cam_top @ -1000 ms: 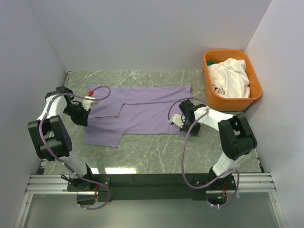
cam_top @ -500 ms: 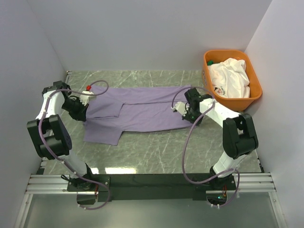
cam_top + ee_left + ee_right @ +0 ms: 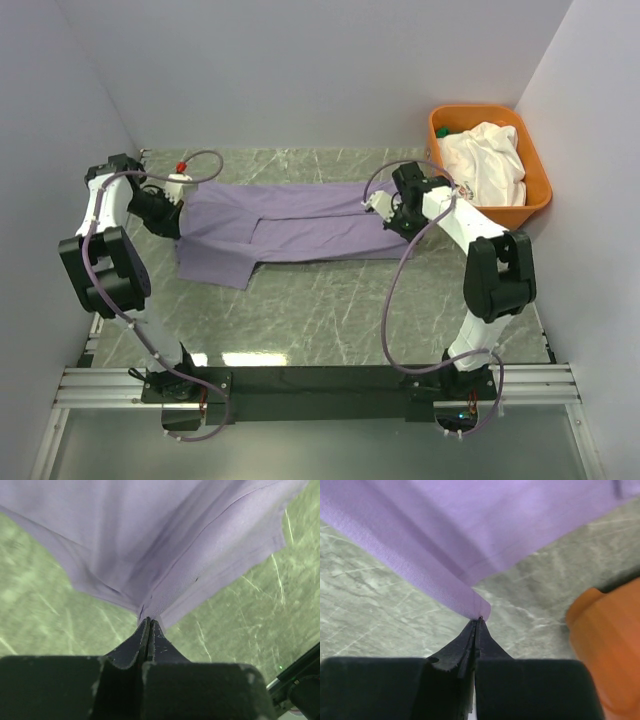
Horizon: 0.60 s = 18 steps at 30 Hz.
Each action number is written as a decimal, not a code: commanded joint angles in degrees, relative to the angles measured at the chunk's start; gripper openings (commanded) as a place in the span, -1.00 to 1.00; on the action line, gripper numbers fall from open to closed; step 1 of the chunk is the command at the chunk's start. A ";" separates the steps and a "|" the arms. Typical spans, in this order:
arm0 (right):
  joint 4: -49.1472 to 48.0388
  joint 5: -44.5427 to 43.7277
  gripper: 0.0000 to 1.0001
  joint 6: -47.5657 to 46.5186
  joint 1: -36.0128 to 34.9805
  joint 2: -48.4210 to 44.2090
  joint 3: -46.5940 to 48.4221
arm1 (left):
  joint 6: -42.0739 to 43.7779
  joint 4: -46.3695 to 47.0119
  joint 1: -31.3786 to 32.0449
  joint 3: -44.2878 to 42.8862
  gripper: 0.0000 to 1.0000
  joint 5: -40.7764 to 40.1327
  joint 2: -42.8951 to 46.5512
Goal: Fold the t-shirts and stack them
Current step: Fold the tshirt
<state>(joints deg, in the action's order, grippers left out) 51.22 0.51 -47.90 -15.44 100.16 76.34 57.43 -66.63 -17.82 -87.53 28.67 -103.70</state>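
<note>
Top view: shows a plain lavender cloth t-shirt (image 3: 290, 225) stretched lengthwise over the green marbled desk (image 3: 330, 300), left hand (image 3: 168, 213) and right hand (image 3: 392, 212) at opposite ends. Also shows a crumpled white cloth t-shirt (image 3: 485, 160) inside the orange plastic tub (image 3: 537, 190), far right corner.

Left wrist: left hand pressed together, pinching a lavender fold.

Right wrist: right hand clamped on a lavender corner, tub near.

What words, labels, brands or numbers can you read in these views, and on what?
No readable text in any view.
The lavender t-shirt, white t-shirt and orange tub show no print, tag or label.
The left gripper and right gripper are plain black and unmarked.
</note>
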 commanded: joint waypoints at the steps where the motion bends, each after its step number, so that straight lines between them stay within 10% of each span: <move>1: 2.65 0.37 -1.00 -0.79 1.90 2.14 5.92 | -1.26 -2.54 -0.46 -6.16 -0.99 2.71 -2.55; 18: 4.68 -1.64 -1.00 -0.53 4.28 19.71 26.84 | -10.23 0.01 0.51 -22.60 -0.99 3.59 -17.06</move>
<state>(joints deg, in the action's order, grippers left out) 54.74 0.71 -48.27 -11.94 118.24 99.22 49.45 -67.88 -17.72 -107.81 31.75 -120.01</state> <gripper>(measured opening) 0.005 0.013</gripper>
